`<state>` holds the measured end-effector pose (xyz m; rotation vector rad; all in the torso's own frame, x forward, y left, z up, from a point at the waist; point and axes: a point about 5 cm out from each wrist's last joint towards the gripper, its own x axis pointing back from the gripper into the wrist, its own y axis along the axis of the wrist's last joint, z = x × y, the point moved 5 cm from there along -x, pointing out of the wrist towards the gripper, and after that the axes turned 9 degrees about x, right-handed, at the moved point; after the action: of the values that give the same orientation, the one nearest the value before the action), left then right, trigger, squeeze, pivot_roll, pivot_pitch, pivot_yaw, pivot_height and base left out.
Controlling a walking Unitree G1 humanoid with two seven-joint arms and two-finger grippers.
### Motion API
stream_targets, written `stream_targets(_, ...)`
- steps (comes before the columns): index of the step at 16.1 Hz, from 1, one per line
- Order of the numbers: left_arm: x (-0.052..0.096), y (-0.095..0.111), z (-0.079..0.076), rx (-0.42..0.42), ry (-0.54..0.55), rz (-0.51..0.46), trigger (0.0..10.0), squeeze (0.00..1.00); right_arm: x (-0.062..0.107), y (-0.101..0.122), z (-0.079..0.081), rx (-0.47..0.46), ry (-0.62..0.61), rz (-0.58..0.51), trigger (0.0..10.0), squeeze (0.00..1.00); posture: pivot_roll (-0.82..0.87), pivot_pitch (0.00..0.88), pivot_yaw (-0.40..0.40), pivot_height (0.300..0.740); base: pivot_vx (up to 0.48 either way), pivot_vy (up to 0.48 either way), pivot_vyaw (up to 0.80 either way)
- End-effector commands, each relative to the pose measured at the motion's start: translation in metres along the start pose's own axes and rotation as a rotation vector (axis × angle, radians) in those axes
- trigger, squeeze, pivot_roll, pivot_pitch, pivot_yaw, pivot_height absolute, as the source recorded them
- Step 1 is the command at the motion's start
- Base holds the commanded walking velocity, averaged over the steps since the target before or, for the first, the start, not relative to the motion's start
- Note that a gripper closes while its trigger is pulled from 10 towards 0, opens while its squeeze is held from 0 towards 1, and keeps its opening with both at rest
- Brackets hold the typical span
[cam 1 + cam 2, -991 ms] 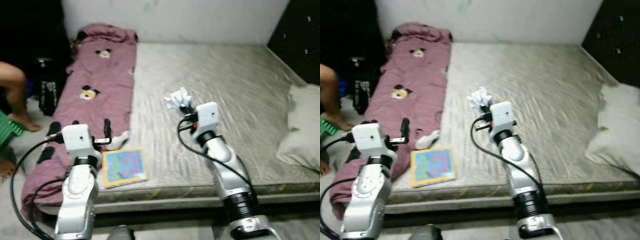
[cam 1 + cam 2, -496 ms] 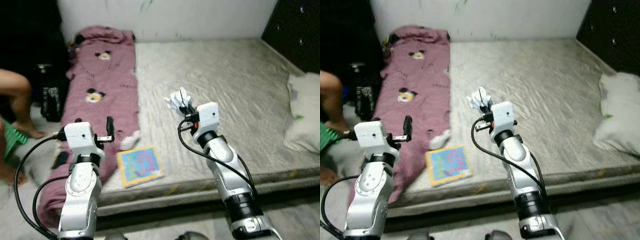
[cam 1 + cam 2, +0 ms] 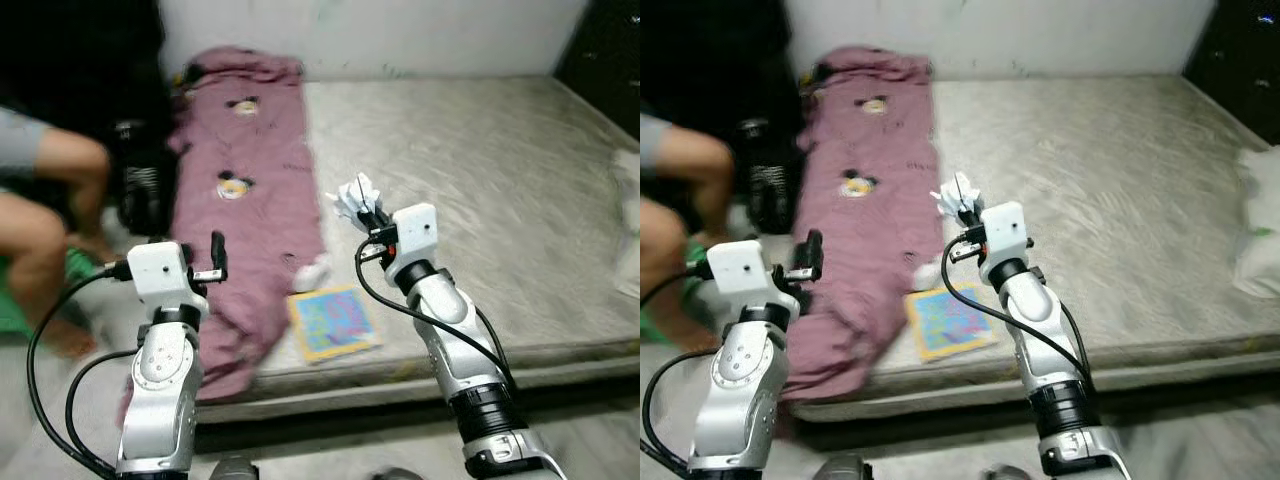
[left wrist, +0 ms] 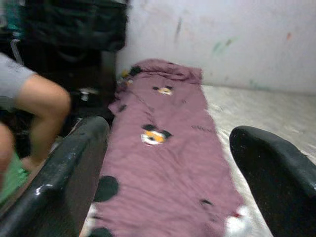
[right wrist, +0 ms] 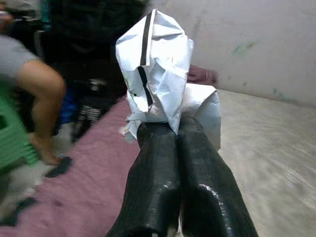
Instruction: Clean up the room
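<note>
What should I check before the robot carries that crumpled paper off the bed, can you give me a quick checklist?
1. Right gripper shut on the crumpled paper: ok, both fingers pinch its lower edge.
2. Paper lifted off the mattress: ok, it is held up in the air above it.
3. Left gripper free: ok, open and holding nothing, raised over the purple blanket.
4. Person's legs at the robot's left: not ok, close to the left arm.
5. Place to drop the paper: cannot tell, no bin to be seen.
6. Other items left on the bed: not ok, the colourful book lies near the edge.
</note>
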<state>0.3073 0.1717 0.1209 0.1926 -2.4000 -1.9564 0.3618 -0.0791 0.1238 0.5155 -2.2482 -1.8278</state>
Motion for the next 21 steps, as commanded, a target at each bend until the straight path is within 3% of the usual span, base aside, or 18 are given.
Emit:
stream_targets(1,0.001,0.000,0.011,-0.018,0.031,0.003,10.0,0.00,-0.005,0.011,0.008,0.007,0.020,-0.036,10.0,0.00,-0.02,0.000,-0.015,0.740,0.000,0.480,0.80)
stream_targets(6,0.002,0.004,0.012,-0.018,0.047,-0.019,10.0,0.00,-0.005,0.011,0.006,-0.012,0.011,-0.037,10.0,0.00,-0.02,0.000,-0.015,0.740,0.000,0.462,0.32)
stream_targets(15,0.002,0.005,0.010,-0.023,0.035,-0.032,10.0,0.00,-0.005,0.012,0.006,0.000,0.009,-0.039,10.0,0.00,-0.02,0.001,-0.021,0.740,0.000,0.000,0.00)
stream_targets(17,0.003,0.005,0.010,-0.006,0.028,-0.034,10.0,0.00,-0.005,0.014,0.008,0.041,0.016,-0.052,10.0,0.00,-0.02,0.000,-0.022,0.740,0.000,0.000,0.00)
stream_targets(21,0.004,0.006,0.012,0.002,0.032,-0.036,10.0,0.00,-0.002,0.016,0.019,0.119,0.054,-0.081,10.0,0.00,-0.02,0.000,-0.020,0.740,0.000,0.000,0.80)
